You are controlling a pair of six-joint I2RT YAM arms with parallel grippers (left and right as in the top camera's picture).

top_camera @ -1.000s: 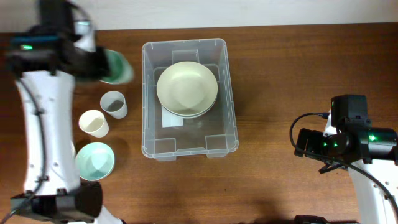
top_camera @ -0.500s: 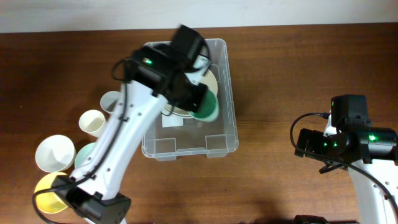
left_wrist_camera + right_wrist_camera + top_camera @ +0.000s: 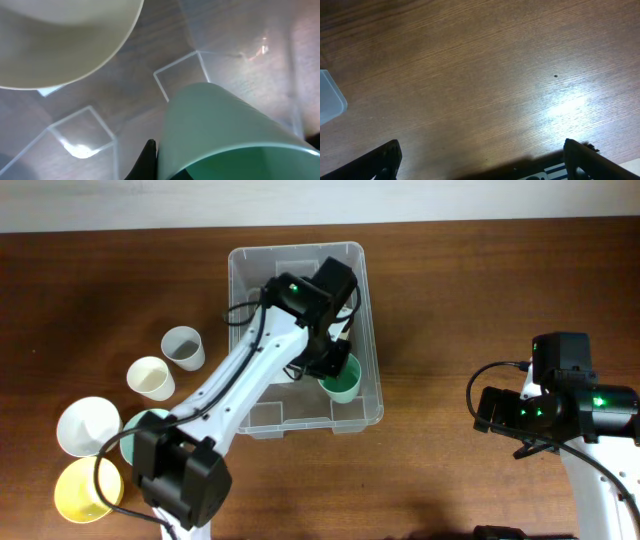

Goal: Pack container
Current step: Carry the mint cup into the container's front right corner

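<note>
Overhead: the container (image 3: pixel 296 248) sits mid tabletop (image 3: pixel 450 300), long side running away from me. My left arm reaches in over its near-left rim. My left fingers (image 3: pixel 335 366) are inside, closed on a green cup (image 3: pixel 342 384). The cup is in the container's near-right part, close to the right wall. I can't tell if it touches the floor. Left of the container, on the tabletop: a grey cup (image 3: pixel 183 347), a cream cup (image 3: pixel 151 378) just beside it, then a white cup (image 3: pixel 88 426) and a yellow cup (image 3: pixel 82 488) nearer the front edge. A pale green bowl (image 3: pixel 133 432) is partly under my arm. My right arm is well apart, on the right side.

Left wrist: the green cup fills the lower right, tilted, with its rim toward the camera. One dark finger sits against its left side. A cream bowl (image 3: pixel 60 40) is at upper left, inside the container. The clear floor shows its raised square blocks, with wood grain visible through it.

Right wrist: my right fingers (image 3: pixel 481 144) are spread wide with nothing between them, tips at the two lower corners. Bare wood lies under them. One corner of the container shows at the left edge.
</note>
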